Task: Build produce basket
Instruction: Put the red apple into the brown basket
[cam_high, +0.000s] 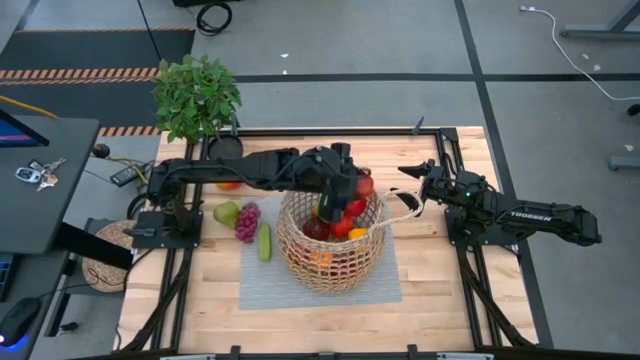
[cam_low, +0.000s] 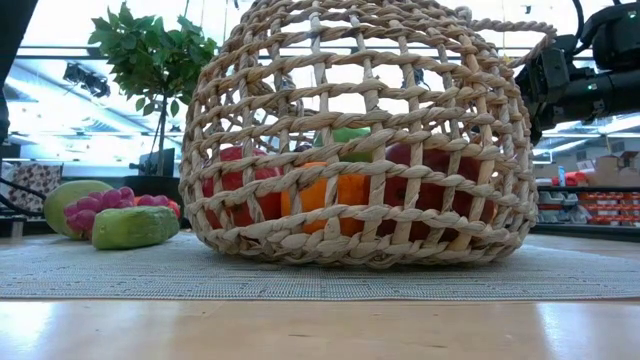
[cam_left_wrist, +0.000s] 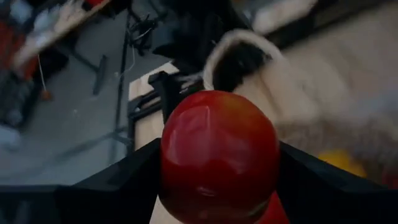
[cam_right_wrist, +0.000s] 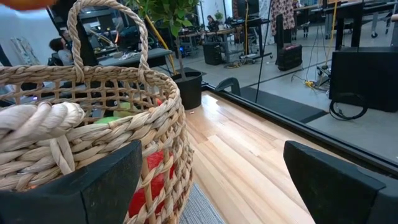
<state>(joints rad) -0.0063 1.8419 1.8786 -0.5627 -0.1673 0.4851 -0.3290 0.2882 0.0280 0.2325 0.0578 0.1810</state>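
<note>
The tan wicker basket (cam_high: 330, 245) stands on a grey mat (cam_high: 270, 285) at the table's middle. It holds red apples, an orange, a green apple and a yellow lemon (cam_high: 357, 234). My left gripper (cam_high: 352, 190) hangs over the basket's far rim, shut on a red apple (cam_left_wrist: 217, 155). A pear (cam_high: 226, 213), purple grapes (cam_high: 247, 221) and a green cucumber (cam_high: 264, 242) lie on the table left of the basket. My right gripper (cam_high: 412, 198) stands open beside the basket's right handle (cam_right_wrist: 109, 37). My left gripper pinches the red apple between its two fingers, on opposite sides (cam_left_wrist: 169, 171) of the fruit. The fingers reach in from the table's left, slanting downward. The apple is lifted clear, above the fruit in the basket. My right gripper's one finger (cam_right_wrist: 93, 180) stands close against the basket's wall; whether it touches, I cannot tell.
A leafy potted plant (cam_high: 197, 95) stands at the far left corner. An orange-red fruit (cam_high: 229, 185) lies under my left arm. Bare wood shows along the near edge and right of the mat.
</note>
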